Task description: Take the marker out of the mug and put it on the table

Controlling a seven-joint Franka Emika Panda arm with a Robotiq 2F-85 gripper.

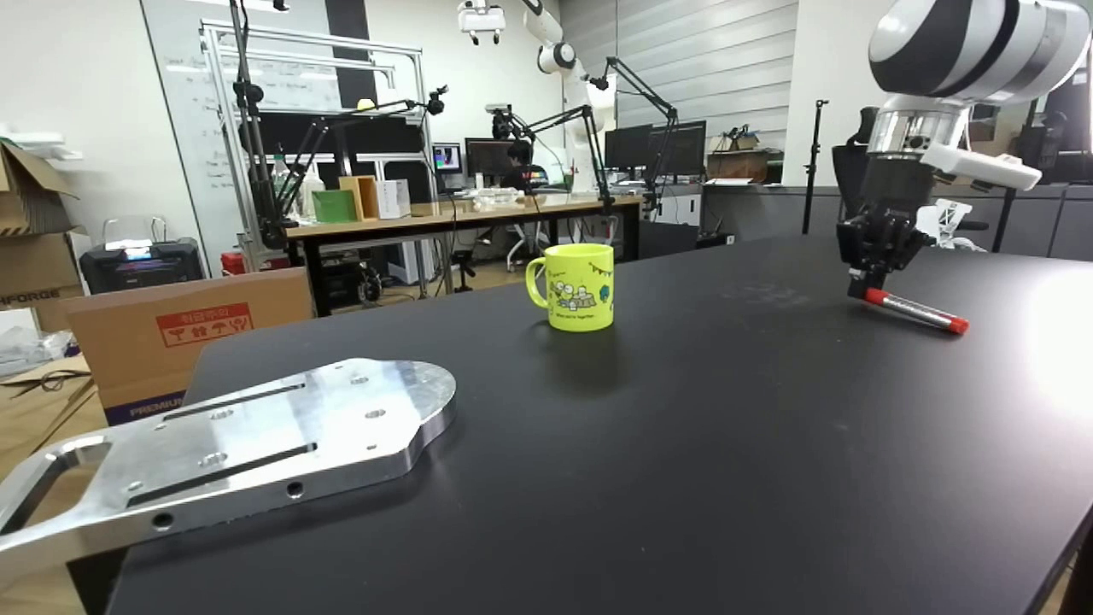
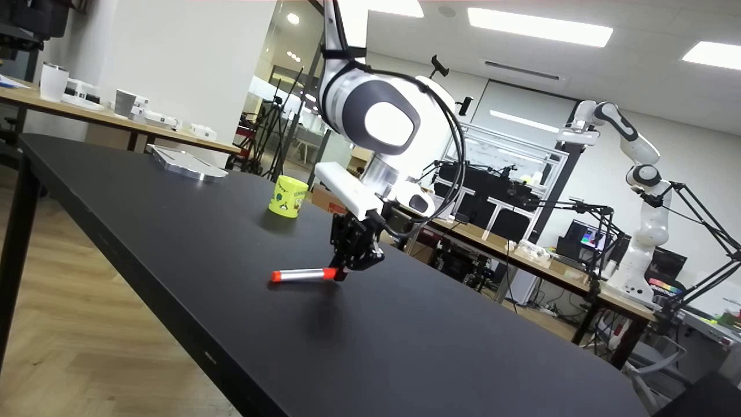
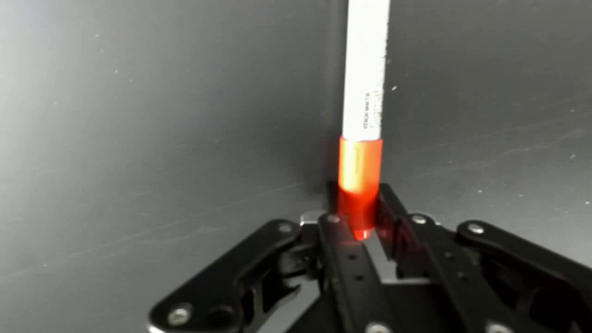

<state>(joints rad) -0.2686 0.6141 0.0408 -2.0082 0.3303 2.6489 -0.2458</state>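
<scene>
Metal plate [image 1: 265, 427] nearest me; the end effector [image 3: 358, 194], well apart, pinches the marker [image 1: 916, 311] by one end, on or just over the tabletop [image 1: 700, 461], I'd guess to lay it clear of the mug [image 1: 582, 289].

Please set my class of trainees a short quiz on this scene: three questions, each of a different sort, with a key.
1. True or false: the mug stands upright on the table.
2. Where does the tool grip the marker? (a) mid-barrel (b) near one end (c) not at all
3. Fill in the colour: both ends of the marker are ____.

Key: 1. True. 2. (b). 3. Red.
</scene>
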